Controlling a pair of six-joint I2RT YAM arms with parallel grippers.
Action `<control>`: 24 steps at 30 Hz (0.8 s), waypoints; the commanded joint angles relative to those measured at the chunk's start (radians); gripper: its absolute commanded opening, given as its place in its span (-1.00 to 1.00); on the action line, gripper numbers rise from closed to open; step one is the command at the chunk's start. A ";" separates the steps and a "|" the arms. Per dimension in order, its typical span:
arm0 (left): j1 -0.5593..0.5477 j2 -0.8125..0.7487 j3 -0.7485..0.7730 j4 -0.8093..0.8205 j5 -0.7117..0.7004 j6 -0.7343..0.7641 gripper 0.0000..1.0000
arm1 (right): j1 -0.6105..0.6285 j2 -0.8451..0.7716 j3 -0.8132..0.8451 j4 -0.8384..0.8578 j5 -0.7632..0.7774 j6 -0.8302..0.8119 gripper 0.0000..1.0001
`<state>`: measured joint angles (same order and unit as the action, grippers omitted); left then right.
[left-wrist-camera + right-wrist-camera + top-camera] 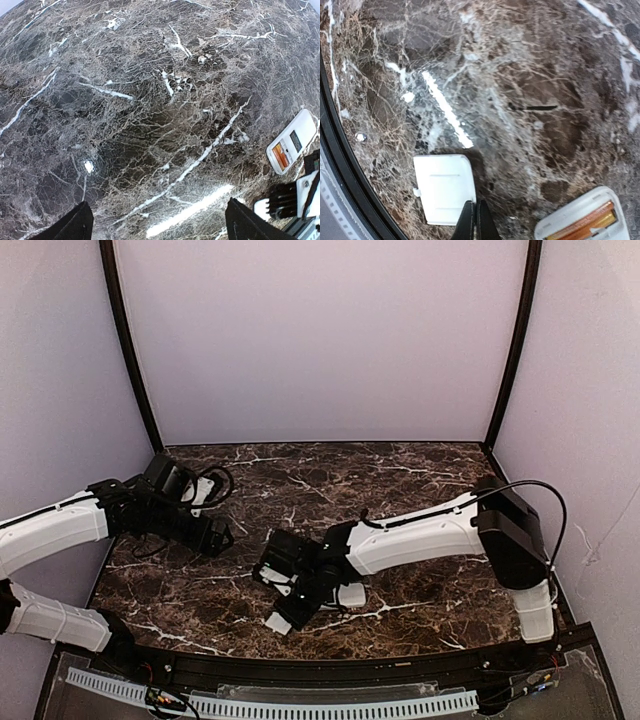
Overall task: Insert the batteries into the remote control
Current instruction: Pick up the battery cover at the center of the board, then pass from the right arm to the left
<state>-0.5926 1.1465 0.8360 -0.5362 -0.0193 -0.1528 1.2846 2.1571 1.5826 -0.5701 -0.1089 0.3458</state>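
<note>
The remote control (572, 219) lies back up on the marble, its compartment uncovered, with orange batteries (587, 223) lying inside. A white battery cover (445, 189) lies flat to its left. My right gripper (476, 204) is shut, its tips over the cover's right edge, and nothing shows between the fingers. From above, the cover (278, 623) and the remote control (351, 595) sit at the front centre under the right arm. My left gripper (158, 201) is open over bare marble, left of the remote control (295, 137) and its orange batteries (280, 154).
The table's black front rim (337, 160) curves close to the cover. Pale lavender enclosure walls (320, 340) with dark corner posts surround the table. The left arm's wrist and cable (205, 488) reach in from the left side.
</note>
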 commanded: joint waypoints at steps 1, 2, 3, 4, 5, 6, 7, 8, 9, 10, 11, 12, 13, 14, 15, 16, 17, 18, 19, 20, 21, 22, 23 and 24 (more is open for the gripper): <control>0.005 -0.035 0.001 0.046 0.050 0.015 0.88 | -0.055 -0.127 -0.061 0.070 -0.073 -0.008 -1.00; 0.005 -0.046 0.000 0.057 0.069 0.021 0.90 | -0.071 -0.157 -0.078 0.083 -0.090 -0.011 -1.00; 0.005 -0.071 -0.001 0.080 0.113 0.027 0.95 | -0.085 -0.188 -0.098 0.096 -0.109 -0.016 -1.00; 0.005 -0.085 -0.005 0.095 0.138 0.035 0.96 | -0.102 -0.222 -0.118 0.109 -0.132 -0.025 -1.00; 0.005 -0.118 -0.014 0.127 0.191 0.039 0.97 | -0.120 -0.256 -0.145 0.122 -0.152 -0.036 -1.00; 0.005 -0.153 -0.021 0.145 0.214 0.044 0.97 | -0.137 -0.290 -0.165 0.133 -0.178 -0.046 -1.00; 0.005 -0.173 -0.040 0.189 0.265 0.050 0.97 | -0.156 -0.324 -0.182 0.141 -0.208 -0.060 -1.00; 0.006 -0.207 -0.050 0.231 0.297 0.072 0.97 | -0.172 -0.364 -0.196 0.145 -0.234 -0.071 -1.00; 0.005 -0.222 -0.066 0.248 0.362 0.083 0.97 | -0.189 -0.394 -0.211 0.151 -0.264 -0.089 -1.00; 0.005 -0.245 -0.072 0.275 0.395 0.111 0.97 | -0.204 -0.421 -0.221 0.151 -0.298 -0.109 -1.00; 0.005 -0.253 -0.082 0.286 0.454 0.127 0.96 | -0.216 -0.444 -0.229 0.151 -0.325 -0.123 -1.00; 0.003 -0.269 -0.086 0.303 0.485 0.174 0.93 | -0.225 -0.466 -0.235 0.147 -0.353 -0.141 -1.00; -0.001 -0.277 -0.096 0.311 0.531 0.193 0.86 | -0.234 -0.486 -0.242 0.141 -0.387 -0.160 -1.00; -0.018 -0.294 -0.102 0.329 0.546 0.234 0.80 | -0.242 -0.504 -0.246 0.133 -0.415 -0.174 -1.00; -0.031 -0.302 -0.112 0.337 0.558 0.256 0.77 | -0.254 -0.518 -0.251 0.124 -0.459 -0.192 -1.00; -0.064 -0.316 -0.117 0.342 0.554 0.311 0.71 | -0.262 -0.527 -0.254 0.114 -0.498 -0.210 -1.00; -0.088 -0.321 -0.123 0.343 0.544 0.345 0.69 | -0.271 -0.535 -0.255 0.101 -0.523 -0.224 -1.00; -0.140 -0.327 -0.126 0.338 0.513 0.422 0.65 | -0.276 -0.539 -0.258 0.087 -0.548 -0.238 -1.00; -0.166 -0.328 -0.129 0.335 0.496 0.499 0.64 | -0.282 -0.541 -0.259 0.074 -0.592 -0.256 -1.00; -0.216 -0.323 -0.128 0.329 0.465 0.536 0.58 | -0.286 -0.540 -0.259 0.060 -0.619 -0.274 -1.00; -0.235 -0.317 -0.125 0.327 0.457 0.596 0.55 | -0.287 -0.540 -0.261 0.051 -0.640 -0.286 -1.00; -0.262 -0.297 -0.116 0.324 0.458 0.619 0.49 | -0.289 -0.536 -0.263 0.037 -0.670 -0.306 -1.00; -0.271 -0.285 -0.110 0.323 0.465 0.656 0.45 | -0.289 -0.532 -0.263 0.023 -0.697 -0.327 -1.00; -0.286 -0.264 -0.096 0.325 0.485 0.671 0.39 | -0.289 -0.529 -0.265 0.012 -0.717 -0.339 -1.00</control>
<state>-0.8284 0.8413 0.7265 -0.2241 0.4450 0.3061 1.0046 1.6253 1.3342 -0.4950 -0.6693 0.1017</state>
